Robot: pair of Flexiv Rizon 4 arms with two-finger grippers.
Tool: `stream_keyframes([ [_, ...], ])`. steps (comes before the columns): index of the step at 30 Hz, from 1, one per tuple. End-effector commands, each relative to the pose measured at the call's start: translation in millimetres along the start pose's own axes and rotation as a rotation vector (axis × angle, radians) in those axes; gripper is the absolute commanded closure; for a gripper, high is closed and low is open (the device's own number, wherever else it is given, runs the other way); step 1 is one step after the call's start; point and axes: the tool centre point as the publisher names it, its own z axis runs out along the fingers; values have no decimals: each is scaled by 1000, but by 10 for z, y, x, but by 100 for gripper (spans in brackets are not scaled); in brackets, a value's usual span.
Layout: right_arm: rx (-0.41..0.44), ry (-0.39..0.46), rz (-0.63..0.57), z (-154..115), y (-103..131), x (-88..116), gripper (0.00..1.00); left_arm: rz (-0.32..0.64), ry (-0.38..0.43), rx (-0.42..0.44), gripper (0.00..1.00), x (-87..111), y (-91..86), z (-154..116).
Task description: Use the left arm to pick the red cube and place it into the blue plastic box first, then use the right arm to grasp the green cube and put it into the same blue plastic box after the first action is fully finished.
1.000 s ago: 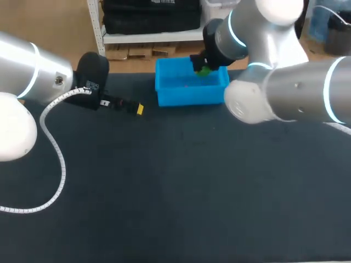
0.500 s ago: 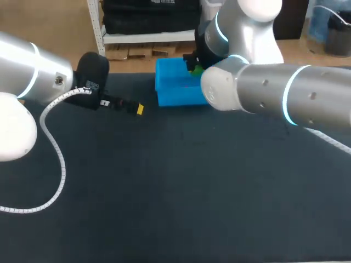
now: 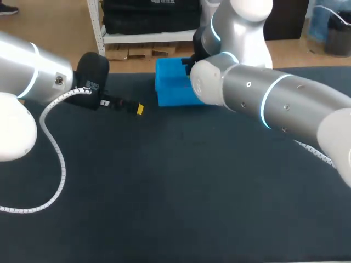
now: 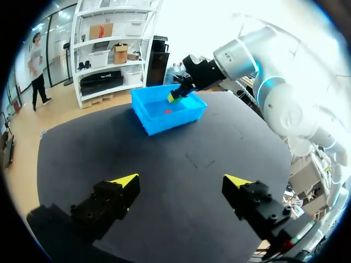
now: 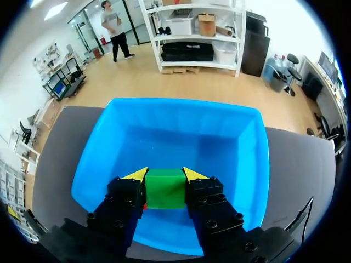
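Squarely between the yellow tips of the right gripper (image 5: 164,174) sits the green cube (image 5: 164,189), clamped from two sides, its flat faces against the fingers and its top face turned up toward the wrist. Its sides look equal, so no long axis can be told. Behind the cube lies the floor of the blue plastic box (image 5: 186,131), whose long side runs the same way as the fingers close.

From the left wrist, the gripper slants down over the box's far rim with the cube tilted along with it, and the red cube (image 4: 168,111) lies on the box floor just beside it.

Seen from the head camera, the right arm (image 3: 263,98) comes in from the right edge and bends across the upper middle of the frame, hiding its own gripper and half of the box. The left arm (image 3: 33,76) rests at the upper left, and the left gripper (image 4: 181,180) hangs over the dark table (image 3: 164,192) with fingers wide apart, holding nothing.
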Motion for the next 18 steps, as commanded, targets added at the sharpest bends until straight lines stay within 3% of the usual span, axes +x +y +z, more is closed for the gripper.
stream_keyframes([
  [1,2,74,3,77,-5,-110,100,2,-5,7,0,7,16,0],
  [14,22,109,10,90,-26,-105,100,2,-5,7,0,7,16,0],
  [15,24,110,10,91,-26,-109,71,2,-5,7,0,7,16,0],
  [16,24,113,9,91,-25,-113,56,2,-5,7,0,7,16,0],
  [17,32,115,7,90,-24,-115,16,2,-5,7,0,7,16,0],
  [18,32,114,7,87,-21,-121,0,2,-5,7,0,7,16,0],
])
